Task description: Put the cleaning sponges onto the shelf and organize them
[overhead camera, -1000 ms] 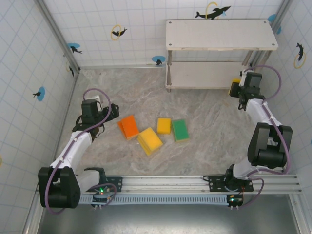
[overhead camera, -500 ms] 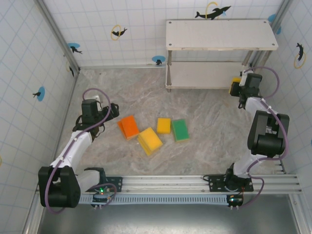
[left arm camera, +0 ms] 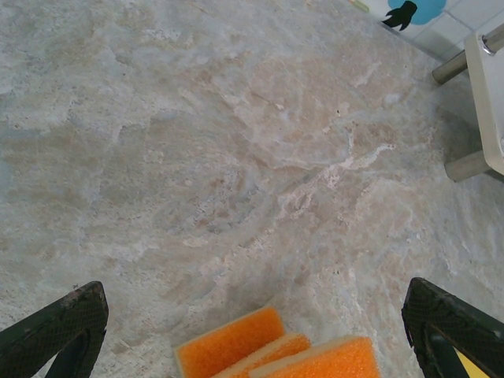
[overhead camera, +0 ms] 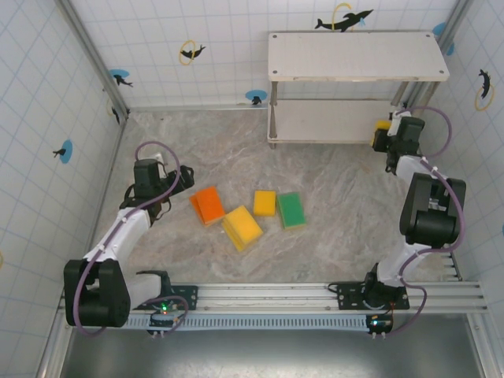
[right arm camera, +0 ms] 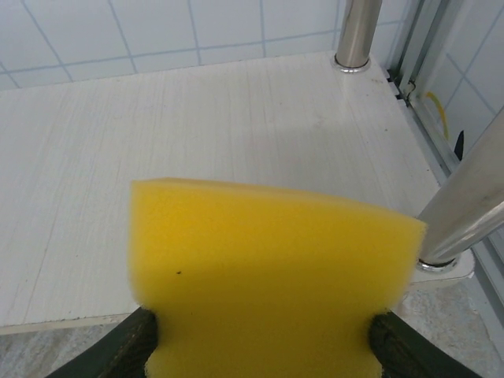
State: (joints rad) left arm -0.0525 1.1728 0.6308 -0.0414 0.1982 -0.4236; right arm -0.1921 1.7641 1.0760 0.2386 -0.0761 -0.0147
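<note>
- The right gripper (right arm camera: 264, 350) is pinching a yellow sponge (right arm camera: 272, 268) across its width. Its dark fingers (right arm camera: 118, 350) are pressing against the block's two lower corners.
- The yellow sponge is hanging over the near right part of the shelf's lower board (right arm camera: 157, 142), just beside the front right leg (right arm camera: 465, 209). A second leg (right arm camera: 354, 31) is standing at the far corner. It cannot be told whether the sponge's underside is touching the board.
- From the top external camera, the right gripper (overhead camera: 387, 134) is reaching in at the right end of the shelf (overhead camera: 358, 55), at the level of the lower tier. The yellow sponge (overhead camera: 381, 126) is showing there as a small yellow patch.
- The left gripper (left arm camera: 252, 327) is standing spread wide and gripping nothing. Its fingers (left arm camera: 55, 331) are showing at the two bottom corners of the left wrist view, above the marbled table (left arm camera: 236, 157).
- From overhead, the left gripper (overhead camera: 177, 183) is hovering just left of the loose sponges, apart from them.
- Several sponges are lying on the table, well apart from the shelf:
  - a stack of orange sponges (overhead camera: 209, 205), nearest the left gripper;
  - a yellow-orange sponge (overhead camera: 242, 227) just beside it, turned at an angle;
  - a smaller yellow sponge (overhead camera: 264, 202);
  - a green sponge (overhead camera: 291, 209) just right of that.
- In the left wrist view, the orange sponges are lying between the open fingers at the bottom edge.
</note>
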